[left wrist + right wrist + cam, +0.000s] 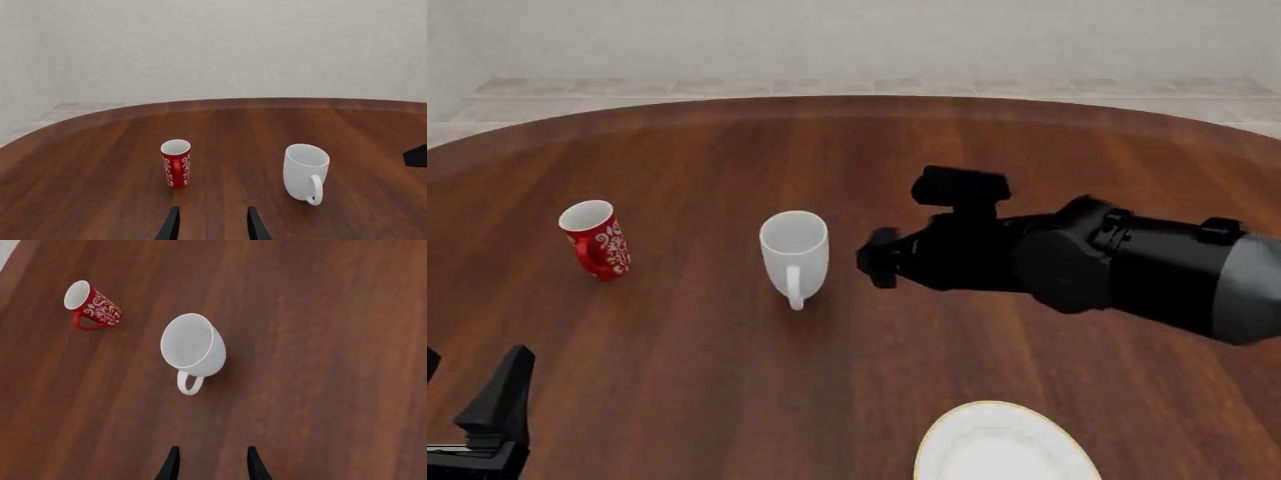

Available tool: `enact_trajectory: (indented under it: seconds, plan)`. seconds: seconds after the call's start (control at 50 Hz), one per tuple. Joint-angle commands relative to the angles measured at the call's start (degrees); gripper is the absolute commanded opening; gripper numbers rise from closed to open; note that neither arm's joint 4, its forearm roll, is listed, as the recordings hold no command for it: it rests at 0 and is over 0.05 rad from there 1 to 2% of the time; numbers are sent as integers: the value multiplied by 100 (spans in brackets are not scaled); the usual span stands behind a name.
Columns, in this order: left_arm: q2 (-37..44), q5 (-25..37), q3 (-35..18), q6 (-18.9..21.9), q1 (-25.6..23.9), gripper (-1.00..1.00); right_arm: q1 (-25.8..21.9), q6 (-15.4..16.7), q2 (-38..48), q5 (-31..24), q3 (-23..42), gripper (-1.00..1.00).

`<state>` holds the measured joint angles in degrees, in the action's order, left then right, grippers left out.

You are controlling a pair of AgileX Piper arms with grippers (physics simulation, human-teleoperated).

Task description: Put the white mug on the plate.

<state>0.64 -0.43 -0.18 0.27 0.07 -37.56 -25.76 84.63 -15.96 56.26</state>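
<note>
The white mug (793,250) stands upright on the table (694,380), handle toward the arms, with the red mug (595,240) well off to its left and the plate (1004,445) nearer the arms on its right. The right gripper (209,460), fingers apart and empty, hangs just right of the white mug, so this looks like the approach before the grasp. Next it must close the gap and take the rim or handle; the left gripper (209,222), also apart, idles near the table's edge.

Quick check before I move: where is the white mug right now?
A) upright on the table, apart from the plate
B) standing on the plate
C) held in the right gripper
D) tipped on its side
A: the white mug stands upright on the table, with the plate nearer the arms and bare, and the right gripper open short of it.
</note>
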Motion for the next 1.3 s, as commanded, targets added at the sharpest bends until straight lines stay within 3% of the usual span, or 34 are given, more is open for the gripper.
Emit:
enact_trajectory:
  seconds: [0.02,0.24,0.38,0.72,1.3]
  plan:
    - [14,-19,6,0,0,100,-261,-345,522,-22,319,100]
    - [50,-55,7,-1,1,100,-616,-828,864,3,605,100]
    - [47,-54,7,0,0,100,-650,-795,1069,-7,823,100]
    - [47,-54,7,1,0,100,-827,-1096,1484,65,1170,100]
    - [47,-54,7,0,0,100,-624,-950,1993,-26,1684,100]
